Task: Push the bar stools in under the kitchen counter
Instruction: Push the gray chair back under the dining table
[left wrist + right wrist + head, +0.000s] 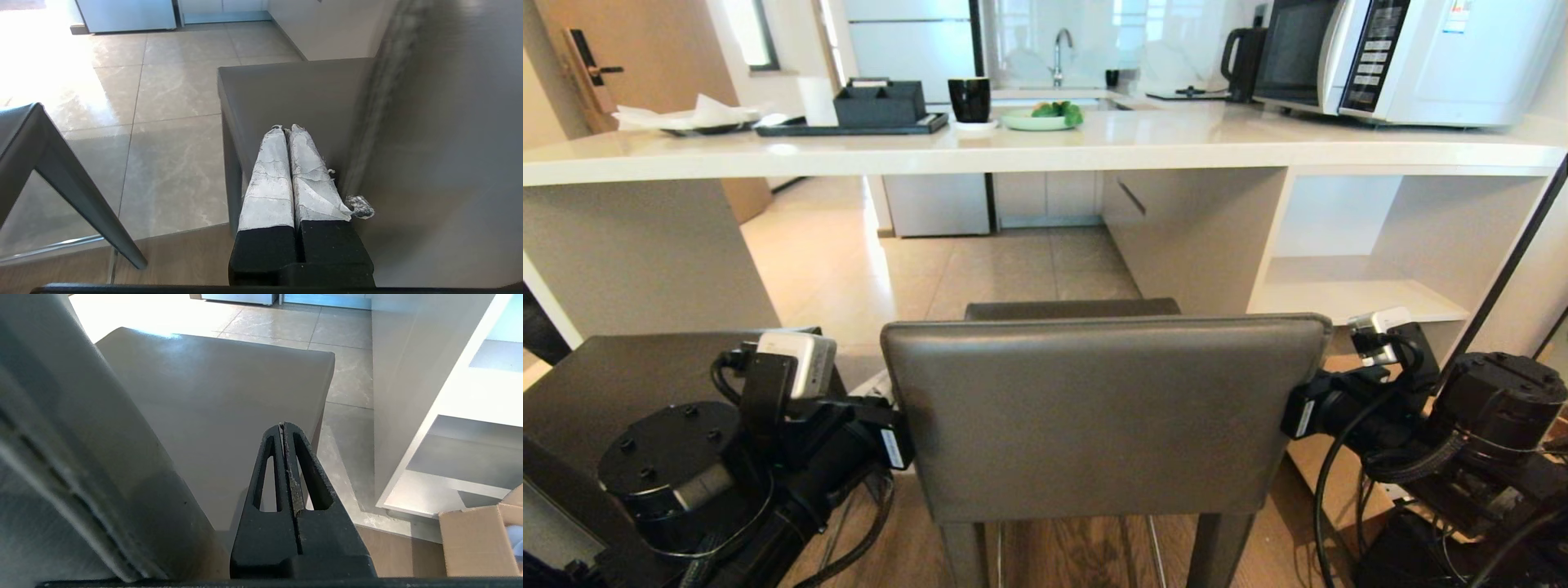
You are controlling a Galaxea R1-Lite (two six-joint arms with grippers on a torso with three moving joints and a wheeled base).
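Both grippers are closed and empty: the left gripper (288,130) sits at the left edge of the near bar stool's backrest (1094,408), its taped fingers (269,171) pressed together over the seat (294,90), and the right gripper (282,425) sits at the right edge of the same backrest, its black fingers also pressed together. Whether they touch the backrest I cannot tell. The kitchen counter (1176,147), a long white slab, crosses the room ahead, with a grey panel (629,245) below its left end and white shelves (1347,294) below its right end. The floor is beige tile (980,269) under the counter and wood (1078,555) near the robot. This near bar stool stands in front of the open gap under the counter, not yet below the slab. The second bar stool (613,384) stands just left of it. On the counter, a microwave (1413,57) is at the right end, a dark tray (849,124) with a black box (878,102) is near the left, and beside it are a black cup (969,98) and a green plate (1041,120) holding something green. A cardboard box (478,539) lies on the floor by the shelves.
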